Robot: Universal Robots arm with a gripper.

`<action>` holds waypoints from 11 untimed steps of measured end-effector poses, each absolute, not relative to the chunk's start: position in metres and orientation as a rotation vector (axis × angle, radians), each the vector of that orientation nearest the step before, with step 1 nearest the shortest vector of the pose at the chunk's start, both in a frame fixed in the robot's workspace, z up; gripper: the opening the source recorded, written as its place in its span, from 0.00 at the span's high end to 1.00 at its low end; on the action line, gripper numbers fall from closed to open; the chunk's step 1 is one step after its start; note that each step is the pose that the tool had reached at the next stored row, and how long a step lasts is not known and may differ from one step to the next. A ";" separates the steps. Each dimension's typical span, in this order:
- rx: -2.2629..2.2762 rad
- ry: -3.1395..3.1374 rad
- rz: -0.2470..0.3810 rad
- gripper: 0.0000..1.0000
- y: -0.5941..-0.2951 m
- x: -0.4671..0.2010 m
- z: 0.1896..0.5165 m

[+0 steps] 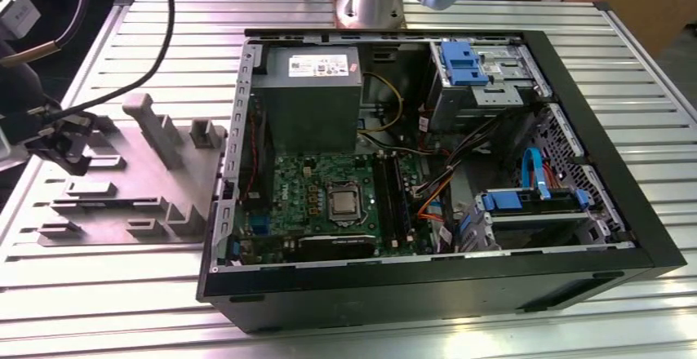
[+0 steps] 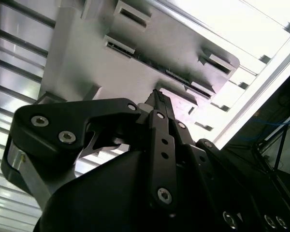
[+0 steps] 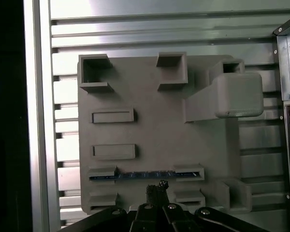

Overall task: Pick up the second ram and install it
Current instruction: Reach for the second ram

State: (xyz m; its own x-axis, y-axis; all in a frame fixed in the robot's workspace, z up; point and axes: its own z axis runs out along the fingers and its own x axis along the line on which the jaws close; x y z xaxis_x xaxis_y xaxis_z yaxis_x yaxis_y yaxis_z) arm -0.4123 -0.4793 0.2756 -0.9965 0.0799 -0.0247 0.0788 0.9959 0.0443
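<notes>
The second ram is a thin dark-blue stick standing on edge between two low blocks of the grey fixture. In the exterior view it shows as a dark line on the fixture's near part. My gripper hovers above the fixture, just beside the stick and apart from it. Its black fingertips meet with nothing between them, as the second wrist view also shows. In the exterior view the gripper hangs over the fixture's left side.
An open computer case lies at the exterior view's right of the fixture. It holds the motherboard, a grey power-supply box and blue drive brackets. A tall grey post rises from the fixture. Cables trail from the wrist.
</notes>
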 end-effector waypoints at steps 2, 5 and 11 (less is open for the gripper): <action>0.126 3.112 0.067 0.90 -0.481 -0.413 0.273; 0.129 3.112 0.067 0.90 -0.483 -0.413 0.270; 0.135 3.111 0.067 0.90 -0.485 -0.413 0.265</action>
State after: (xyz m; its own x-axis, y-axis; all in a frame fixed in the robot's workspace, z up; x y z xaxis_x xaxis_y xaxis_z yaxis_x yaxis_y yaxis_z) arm -0.4134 -0.4851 0.2650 -0.9959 0.0873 -0.0246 0.0862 0.9953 0.0442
